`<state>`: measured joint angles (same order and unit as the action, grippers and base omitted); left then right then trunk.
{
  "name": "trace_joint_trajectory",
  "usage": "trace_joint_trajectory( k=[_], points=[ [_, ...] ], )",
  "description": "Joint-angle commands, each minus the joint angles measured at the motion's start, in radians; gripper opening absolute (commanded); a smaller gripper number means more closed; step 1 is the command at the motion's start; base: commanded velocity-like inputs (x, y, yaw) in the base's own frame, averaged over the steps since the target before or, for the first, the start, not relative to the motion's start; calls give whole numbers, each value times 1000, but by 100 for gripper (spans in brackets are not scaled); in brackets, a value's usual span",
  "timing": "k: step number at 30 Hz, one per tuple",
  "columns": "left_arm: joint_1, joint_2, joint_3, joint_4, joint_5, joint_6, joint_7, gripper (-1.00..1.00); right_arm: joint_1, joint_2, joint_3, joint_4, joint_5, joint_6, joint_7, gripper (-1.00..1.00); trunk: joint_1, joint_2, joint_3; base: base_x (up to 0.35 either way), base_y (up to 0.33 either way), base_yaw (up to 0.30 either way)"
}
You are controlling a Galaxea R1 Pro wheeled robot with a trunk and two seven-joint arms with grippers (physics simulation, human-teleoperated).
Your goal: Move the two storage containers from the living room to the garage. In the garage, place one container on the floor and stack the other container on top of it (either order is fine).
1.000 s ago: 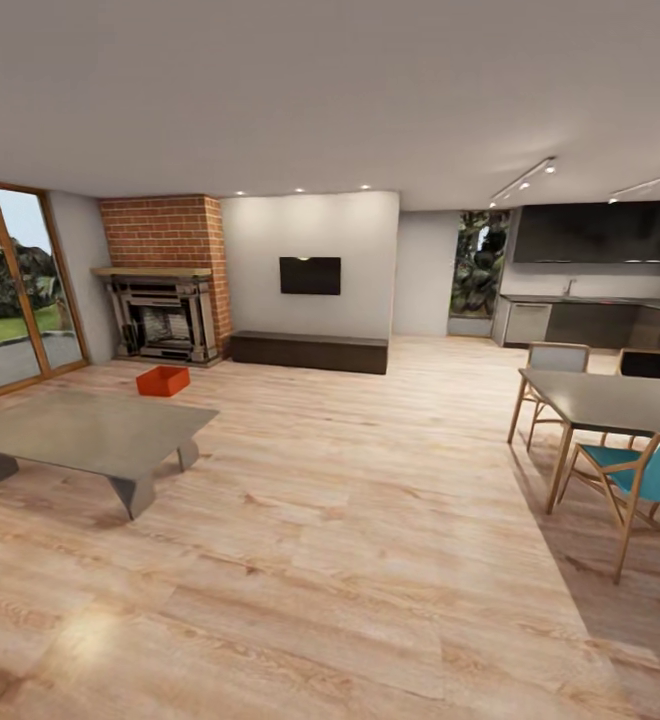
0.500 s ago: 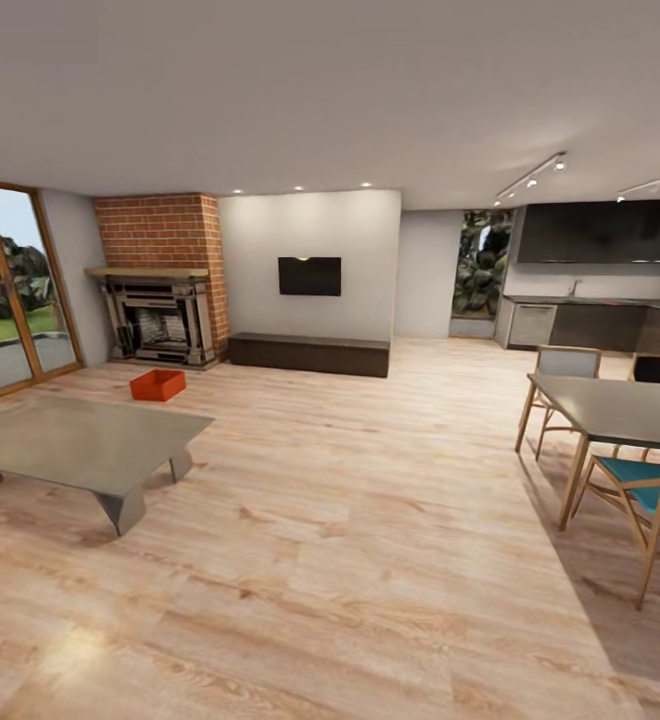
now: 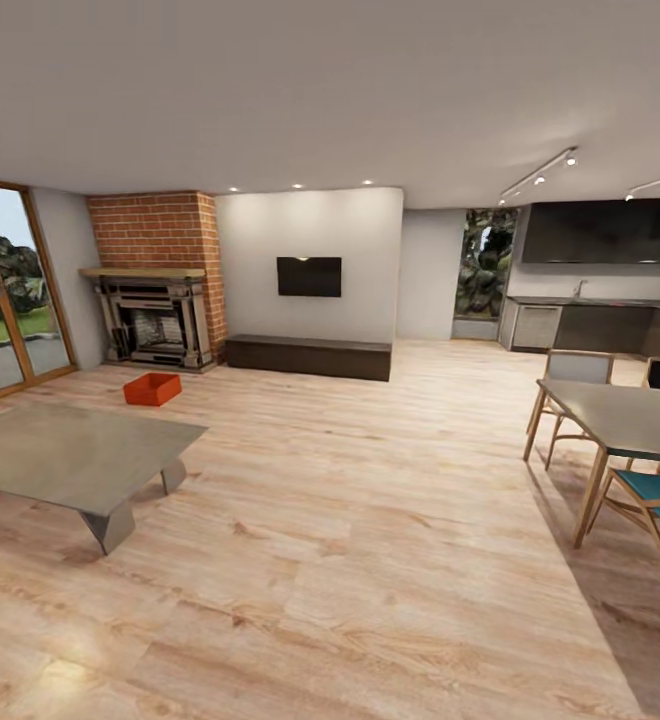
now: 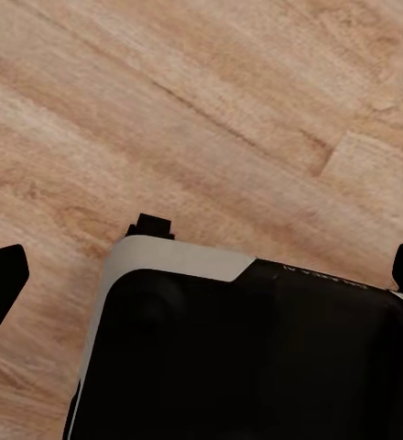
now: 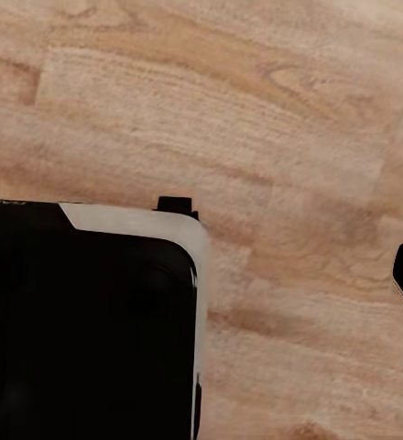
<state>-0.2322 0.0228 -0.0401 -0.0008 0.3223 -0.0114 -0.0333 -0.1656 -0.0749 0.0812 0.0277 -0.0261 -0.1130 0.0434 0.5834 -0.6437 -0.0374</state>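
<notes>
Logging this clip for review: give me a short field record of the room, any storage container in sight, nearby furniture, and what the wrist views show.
room: living room, light wood plank floor
container: one orange-red storage container on the floor before the fireplace
nearby: low grey coffee table; dining table with chairs
wrist views: plank floor and robot base
left fingers: dark tips far apart, nothing held

Your head camera looks level across the living room from well back: fireplace (image 3: 152, 318) at about ten o'clock, TV (image 3: 309, 276) at twelve, dining table (image 3: 630, 415) at three, low table (image 3: 70, 452) near at nine. Both wrist cameras point straight down, close over the plank floor (image 4: 211, 119), each with the robot's black-and-white base (image 4: 247, 353) in frame. All three views share the plank flooring alone.
</notes>
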Motion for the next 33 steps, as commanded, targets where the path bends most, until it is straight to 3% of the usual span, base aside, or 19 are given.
trace_joint_trajectory(
  k=[1, 19, 33],
  points=[
    [-1, 0, -4, 1, 9, -2, -3, 100, -2, 0, 8, 3, -3, -6, 3, 100, 1, -1, -2, 323, 0, 0],
    [-1, 3, -4, 1, 9, 2, -4, 100, -2, 8, 4, 4, -9, 6, 3, 100, 1, -1, -2, 323, 0, 0],
    [-1, 9, -3, 1, 9, 3, -13, 100, -2, 0, 6, 3, 1, -1, 14, 100, 1, -1, -2, 323, 0, 0]
  ],
)
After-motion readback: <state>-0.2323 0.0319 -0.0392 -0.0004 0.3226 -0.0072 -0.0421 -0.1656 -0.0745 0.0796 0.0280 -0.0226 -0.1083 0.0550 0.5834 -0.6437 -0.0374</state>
